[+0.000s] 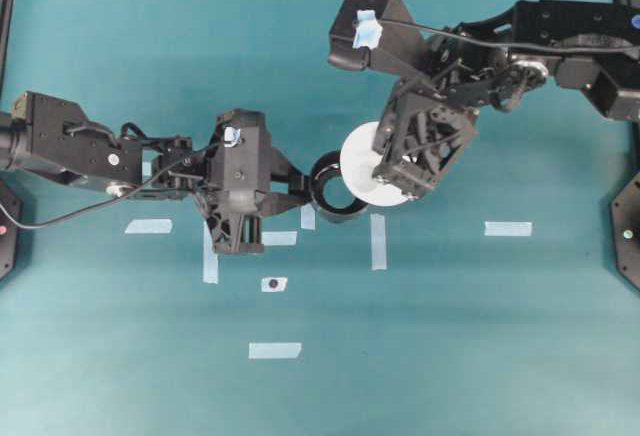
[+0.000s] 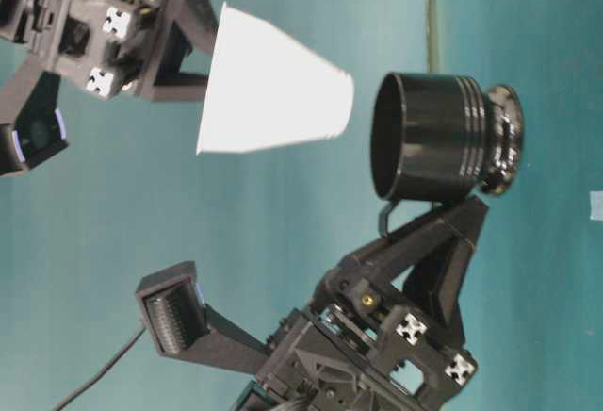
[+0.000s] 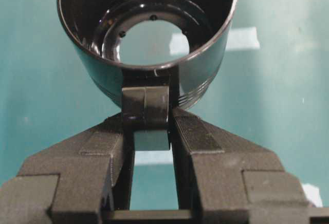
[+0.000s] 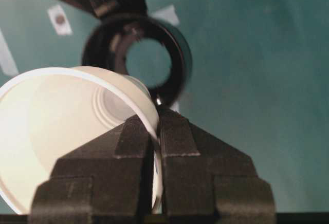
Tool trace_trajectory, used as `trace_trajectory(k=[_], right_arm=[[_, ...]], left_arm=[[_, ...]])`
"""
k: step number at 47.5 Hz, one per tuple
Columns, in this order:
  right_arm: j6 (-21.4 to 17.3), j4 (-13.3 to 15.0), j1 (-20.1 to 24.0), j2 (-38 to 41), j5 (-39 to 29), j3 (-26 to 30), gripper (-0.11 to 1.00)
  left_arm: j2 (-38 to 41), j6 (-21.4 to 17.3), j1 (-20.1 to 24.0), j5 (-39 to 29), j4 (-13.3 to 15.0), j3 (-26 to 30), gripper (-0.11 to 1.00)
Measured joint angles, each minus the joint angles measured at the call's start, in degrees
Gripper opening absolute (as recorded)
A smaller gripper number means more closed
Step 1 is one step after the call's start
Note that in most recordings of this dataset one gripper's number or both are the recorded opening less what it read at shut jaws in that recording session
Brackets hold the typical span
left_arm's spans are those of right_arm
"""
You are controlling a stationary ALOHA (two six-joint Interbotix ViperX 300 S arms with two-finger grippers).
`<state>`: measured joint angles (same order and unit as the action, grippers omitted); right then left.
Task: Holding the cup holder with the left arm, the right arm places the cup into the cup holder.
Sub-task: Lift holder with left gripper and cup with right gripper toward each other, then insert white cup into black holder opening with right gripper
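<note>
Over the teal table (image 1: 100,356), cup approaches holder.
Overhead, the left gripper (image 1: 300,185) pinches the glossy black cup holder (image 1: 335,199) by its stubby handle; the right gripper (image 1: 400,171) clamps the white cup (image 1: 362,161) just beside it. At table level, the tapered cup's small base faces the holder's open mouth, apart. The right wrist view shows fingers (image 4: 139,147) nipping the cup's rim.
</note>
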<state>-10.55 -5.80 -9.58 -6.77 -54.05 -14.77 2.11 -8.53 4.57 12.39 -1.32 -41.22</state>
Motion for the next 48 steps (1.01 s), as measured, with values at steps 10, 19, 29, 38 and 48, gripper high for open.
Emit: trace_trajectory(k=[10, 19, 29, 38, 48], right_arm=[[0.0, 0.0, 0.0, 0.0, 3.0, -0.1, 0.04], [0.0, 0.0, 0.0, 0.1, 4.7, -1.5, 0.04], [0.0, 0.0, 0.1, 1.0, 5.8, -4.1, 0.04], [0.0, 0.0, 0.0, 1.1, 9.9, -6.1, 0.04], [0.0, -0.1, 0.0, 1.2, 12.6, -8.6, 0.04]], left_arm=[[0.0, 0.0, 0.2, 1.4, 0.0, 0.2, 0.25], [0.0, 0.0, 0.2, 1.6, 0.0, 0.3, 0.25], [0.0, 0.0, 0.2, 1.6, 0.0, 0.2, 0.25], [-0.2, 0.0, 0.2, 1.8, 0.0, 0.2, 0.25], [-0.2, -0.1, 0.2, 2.4, 0.0, 0.2, 0.25]])
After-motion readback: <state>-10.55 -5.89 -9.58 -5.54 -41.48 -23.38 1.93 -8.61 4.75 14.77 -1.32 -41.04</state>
